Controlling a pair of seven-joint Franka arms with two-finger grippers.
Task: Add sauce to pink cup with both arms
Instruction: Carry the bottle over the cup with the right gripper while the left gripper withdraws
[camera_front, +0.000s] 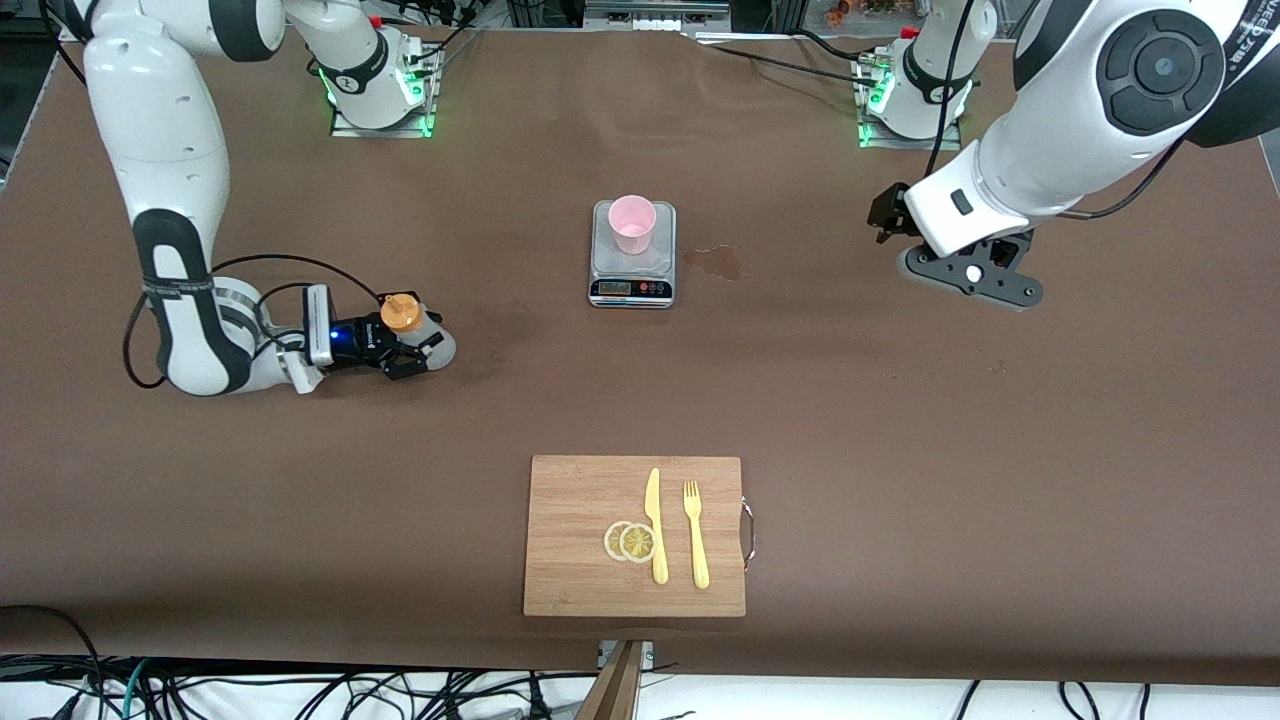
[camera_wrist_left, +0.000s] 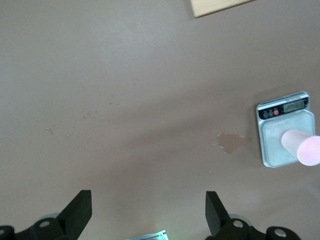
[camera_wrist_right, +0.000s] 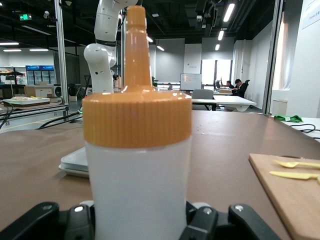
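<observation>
Two lemon slices, a yellow knife and a yellow fork lay on the wooden cutting board, nearest the front camera at mid-table.

Farther from that camera, toward the right arm's end of the table, the right gripper was above the tabletop with its fingers pinched on the body of the sauce bottle. The bottle was held upright above the brown table, orange cap up. The right wrist view showed the frosted body filling the space between the two black fingers.

Farther still, at mid-table, the pink cup stood upright on the platform of a small digital scale. A brownish stain marked the table just beside the scale, toward the left arm's end.

The left gripper waited in the air over bare table at the left arm's end, well apart from the cup. Its fingers were spread wide with nothing between them.
</observation>
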